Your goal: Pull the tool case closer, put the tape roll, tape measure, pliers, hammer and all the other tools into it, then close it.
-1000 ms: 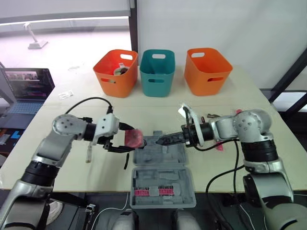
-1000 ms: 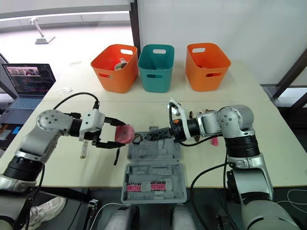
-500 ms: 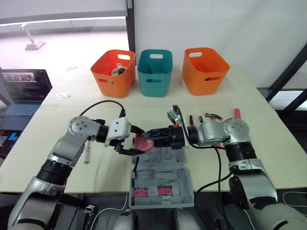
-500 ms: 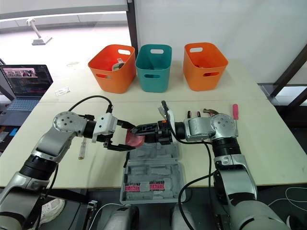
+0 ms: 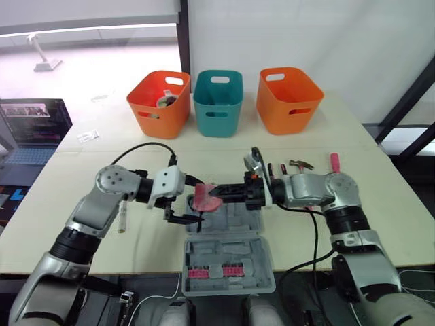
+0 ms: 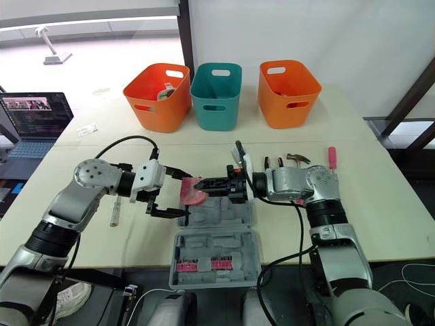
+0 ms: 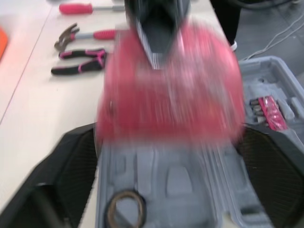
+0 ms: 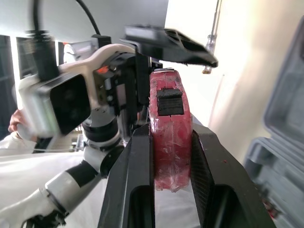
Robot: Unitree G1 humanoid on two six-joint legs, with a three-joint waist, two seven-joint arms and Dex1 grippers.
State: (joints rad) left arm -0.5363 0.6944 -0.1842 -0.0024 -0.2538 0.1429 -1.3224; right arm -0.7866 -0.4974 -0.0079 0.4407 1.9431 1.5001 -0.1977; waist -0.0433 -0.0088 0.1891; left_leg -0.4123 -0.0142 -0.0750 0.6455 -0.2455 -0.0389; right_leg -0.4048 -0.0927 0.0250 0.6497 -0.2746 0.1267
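Treat the task as barely begun: the jaws of the right gripper [image 5: 217, 195] clench the tape measure [image 5: 203, 197] over the open tool case [image 5: 228, 255] at the near desk [image 5: 394, 217] edge, the jaws of the left gripper [image 5: 198, 201] stand released around it, and pliers [image 5: 273, 168], hammer [image 5: 299, 164] and screwdriver [image 5: 333, 160] lie unpacked.

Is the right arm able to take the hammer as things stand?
Probably not yet: the right pincer is shut on the tape measure, so it has no free grip. The hammer itself lies uncovered beside that arm.

Both arms reached inward toward each other, the left gripper [image 6: 182, 197] spread wide, the right gripper [image 5: 219, 195] clamped on the tape measure [image 8: 171, 142].
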